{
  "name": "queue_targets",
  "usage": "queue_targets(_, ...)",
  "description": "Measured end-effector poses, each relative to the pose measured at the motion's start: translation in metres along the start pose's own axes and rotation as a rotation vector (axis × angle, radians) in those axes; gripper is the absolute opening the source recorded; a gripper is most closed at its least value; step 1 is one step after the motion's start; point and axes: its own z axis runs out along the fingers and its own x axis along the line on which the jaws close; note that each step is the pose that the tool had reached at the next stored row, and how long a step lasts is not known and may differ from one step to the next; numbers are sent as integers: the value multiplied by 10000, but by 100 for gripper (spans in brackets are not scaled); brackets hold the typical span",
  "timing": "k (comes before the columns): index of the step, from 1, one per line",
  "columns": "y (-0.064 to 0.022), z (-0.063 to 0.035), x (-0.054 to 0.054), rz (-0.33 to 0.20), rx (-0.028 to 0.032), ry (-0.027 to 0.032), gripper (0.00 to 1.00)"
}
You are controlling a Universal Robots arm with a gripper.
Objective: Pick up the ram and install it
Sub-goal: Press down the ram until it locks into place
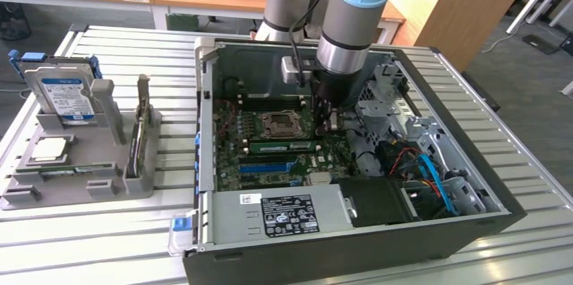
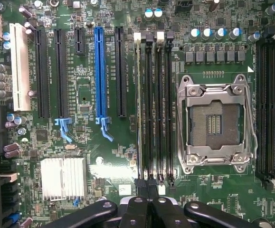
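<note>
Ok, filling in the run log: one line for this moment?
gripper shut | over memory slots | ram standing in slot near CPU socket

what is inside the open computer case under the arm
A green motherboard with an empty CPU socket, a blue expansion slot, memory slots and a silver heatsink. The shut tool hangs over the memory slots; the arm covers the board behind it.

An open computer case (image 1: 358, 245) lies on the slatted metal surface (image 1: 90, 245). At its nine o'clock stands a grey parts holder (image 1: 80, 188) with a blue-labelled hard drive (image 1: 64, 100) upright and a silver CPU chip (image 1: 51, 149) flat at the drive's six o'clock.

Inside the case, an empty CPU socket (image 2: 215, 123) sits at twelve o'clock of a blue expansion slot (image 2: 99, 71).
</note>
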Motion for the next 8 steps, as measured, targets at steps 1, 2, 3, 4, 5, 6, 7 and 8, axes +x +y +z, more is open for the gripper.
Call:
queue_targets(1, 0, 5, 0, 0, 2, 0, 11)
queue_targets(2, 0, 8, 0, 0, 3, 1, 11)
queue_targets(3, 1, 8, 0, 0, 3, 2, 11)
queue_targets(4, 0, 8, 0, 0, 3, 2, 11)
queue_targets(5, 0, 8, 0, 0, 3, 2, 11)
queue_targets(6, 1, 9, 2, 1, 4, -2, 11)
queue_targets(7, 1, 10, 7, 2, 4, -3, 11)
queue_targets(8, 1, 9, 10, 2, 4, -2, 11)
